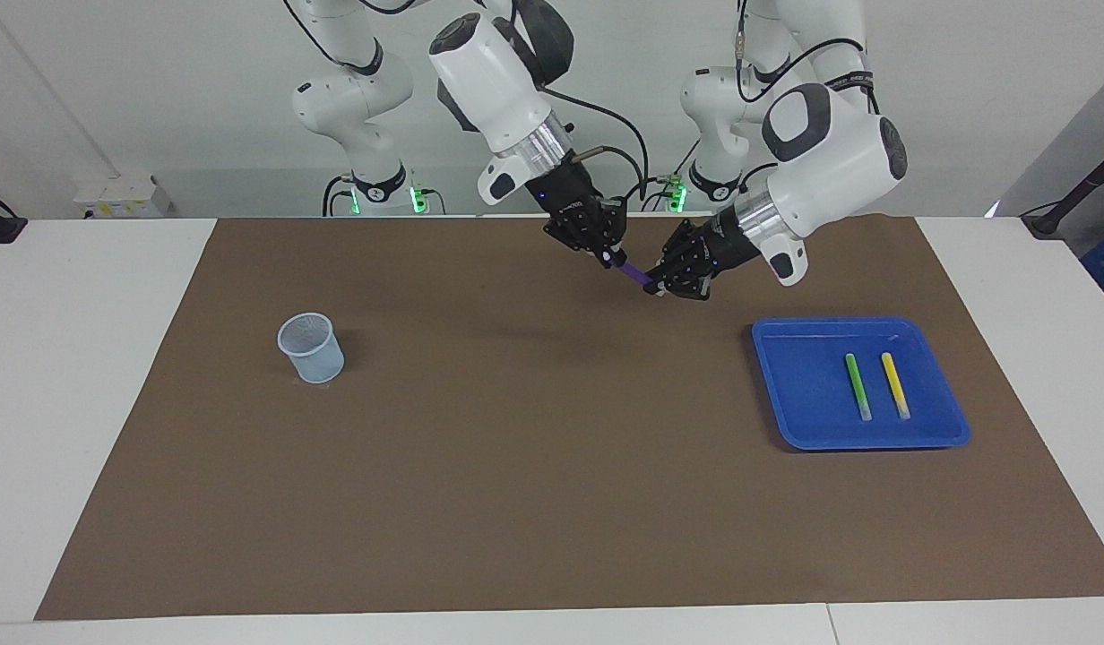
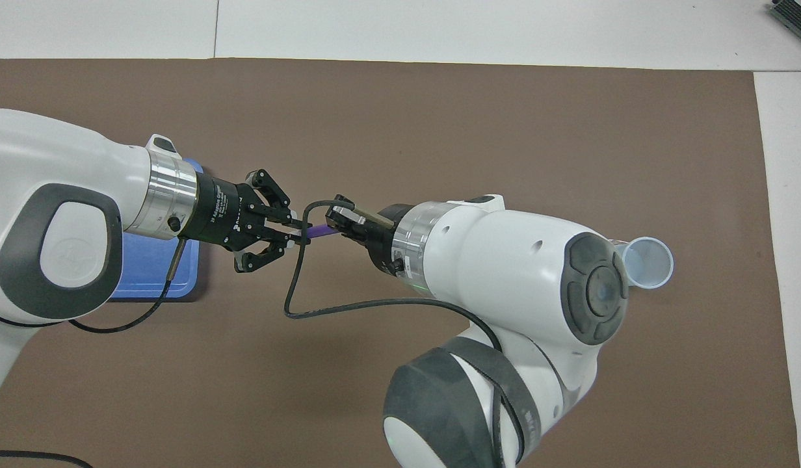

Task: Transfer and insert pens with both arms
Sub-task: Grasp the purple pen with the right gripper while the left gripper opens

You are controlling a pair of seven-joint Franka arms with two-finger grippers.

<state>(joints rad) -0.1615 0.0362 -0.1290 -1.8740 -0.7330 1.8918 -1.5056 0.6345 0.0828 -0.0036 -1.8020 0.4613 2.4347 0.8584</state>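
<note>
Brown mat (image 1: 516, 466) on white table (image 1: 86, 358). Purple pen (image 1: 631, 271) is held in mid-air over the mat, clamped at both ends: left gripper (image 1: 664, 285) jaws clenched on one end, right gripper (image 1: 613, 257) jaws clenched on the other. Green pen (image 1: 858, 386) and yellow pen (image 1: 894, 385) lie in blue tray (image 1: 785, 394). Cup (image 1: 311, 348) stands toward the right arm's end. Pen judged light, stiff, smooth; best gripped mid-barrel.

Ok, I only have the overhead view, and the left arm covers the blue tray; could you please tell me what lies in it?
Observer: A green pen and a yellow pen lie side by side in the blue tray.
Operator: Thank you. Is the right pincer really on the purple pen?
Observer: Yes, it is shut on one end, and the left pincer is shut on the other.
Operator: And the cup?
Observer: No pen shows in it.
</note>
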